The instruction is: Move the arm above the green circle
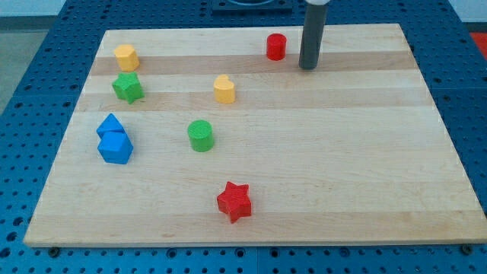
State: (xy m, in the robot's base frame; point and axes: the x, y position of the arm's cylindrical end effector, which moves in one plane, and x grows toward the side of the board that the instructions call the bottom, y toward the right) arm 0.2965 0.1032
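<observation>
my tip (307, 67): resting near the view's top of the tabletop (342, 167), right of centre, touching no block.
fingers: none on this rig, just a straight dark rod, so there is nothing to open or close and nothing is held.
nearest block: red cylinder (276, 46), just beside my tip toward the view's left and a little higher, clearly apart from it.
next out: yellow heart (224, 89), left of and below my tip.
target: green circle (201, 135), left of the middle of the tabletop, well apart from my tip, standing alone.
step in hand: i judge the approach is barely begun; my tip is far from the spot just on the view's top side of the green circle.
next move: a diagonal slide toward the view's lower left, stopping in the gap between the yellow heart and the green circle.
risk: the yellow heart lies close to that straight line; i would pass on its right side, then ease left, or i may nudge it.
farther blocks: green star (128, 87), yellow hexagon (126, 57), two blue blocks (114, 139) touching each other, red star (234, 201), all off my path.
edges and room: the top edge is near my tip; the right half is wide open for swinging out.
</observation>
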